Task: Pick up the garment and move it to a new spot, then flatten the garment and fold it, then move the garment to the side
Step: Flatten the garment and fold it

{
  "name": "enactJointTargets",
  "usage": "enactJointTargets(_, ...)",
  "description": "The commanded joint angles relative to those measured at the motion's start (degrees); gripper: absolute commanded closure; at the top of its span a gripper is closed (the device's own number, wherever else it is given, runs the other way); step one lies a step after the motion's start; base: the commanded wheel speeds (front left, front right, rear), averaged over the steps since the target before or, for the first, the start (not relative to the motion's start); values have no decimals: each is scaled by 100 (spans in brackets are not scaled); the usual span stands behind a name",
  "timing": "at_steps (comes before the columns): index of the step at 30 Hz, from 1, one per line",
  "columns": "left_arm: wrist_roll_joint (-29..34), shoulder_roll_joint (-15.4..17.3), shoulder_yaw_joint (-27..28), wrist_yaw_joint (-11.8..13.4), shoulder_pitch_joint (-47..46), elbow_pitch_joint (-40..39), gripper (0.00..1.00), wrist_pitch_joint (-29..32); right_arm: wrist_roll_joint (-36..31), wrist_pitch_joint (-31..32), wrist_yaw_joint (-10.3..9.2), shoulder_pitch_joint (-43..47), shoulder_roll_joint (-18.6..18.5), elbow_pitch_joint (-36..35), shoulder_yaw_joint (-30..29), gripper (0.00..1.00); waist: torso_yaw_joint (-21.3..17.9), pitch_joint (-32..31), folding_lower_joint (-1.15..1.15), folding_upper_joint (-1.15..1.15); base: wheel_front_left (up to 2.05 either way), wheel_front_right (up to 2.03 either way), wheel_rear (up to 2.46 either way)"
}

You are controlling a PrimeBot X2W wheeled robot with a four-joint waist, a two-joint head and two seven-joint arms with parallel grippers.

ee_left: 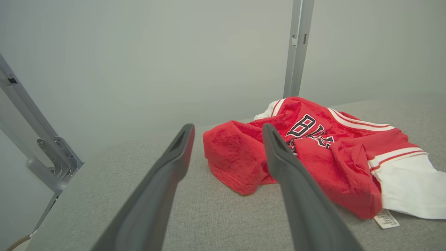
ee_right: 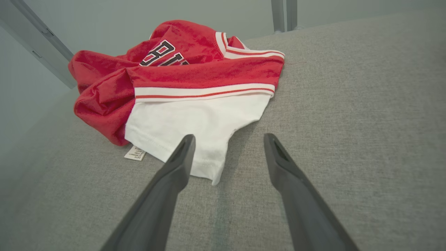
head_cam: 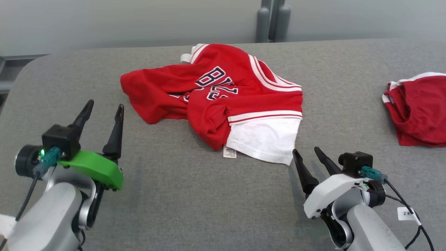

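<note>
On the surface [head_cam: 195,209], near its middle: the garment [head_cam: 216,101], a red top with white stripes, a white panel and dark lettering, lies crumpled in a heap and partly folded over itself.
Garment's near edge: the white panel faces the robot. A small care label [head_cam: 229,152] sticks out from under the red cloth beside the panel and lies flat on the grey cloth of the surface.
Left hand [head_cam: 104,104]: open, its two fingers spread with nothing between them. It sits to the left of the garment, near the bunched red end and apart from it. The left wrist view looks between the fingers at that red end.
Right hand [head_cam: 306,149]: open and empty, its fingertips just beside the garment's white corner, on the near right. Whether a tip touches the cloth cannot be told.
Right of the garment: a second red piece of clothing [head_cam: 418,115] with white trim lies well apart from it.
Behind the garment: two grey posts [head_cam: 273,21] stand past the far edge of the surface.
</note>
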Motion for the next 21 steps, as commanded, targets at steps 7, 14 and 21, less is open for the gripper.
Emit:
enactJointTargets(7,-75,-111,223,463,954,-801,0,-183,-4,-30,-2,-400,-16,921,-64,0,689,-131,0,0,0,0,0)
enactJointTargets(14,53,-270,449,701,1575,-1196,0,-221,20,-243,-2,-726,-16,1697,-56,0,829,-141,0,0,0,0,0)
enactJointTargets(21,231,-564,911,698,2023,-1315,0,-226,137,-479,-2,-1005,-16,2202,-15,65,774,-136,0,0,0,0,0)
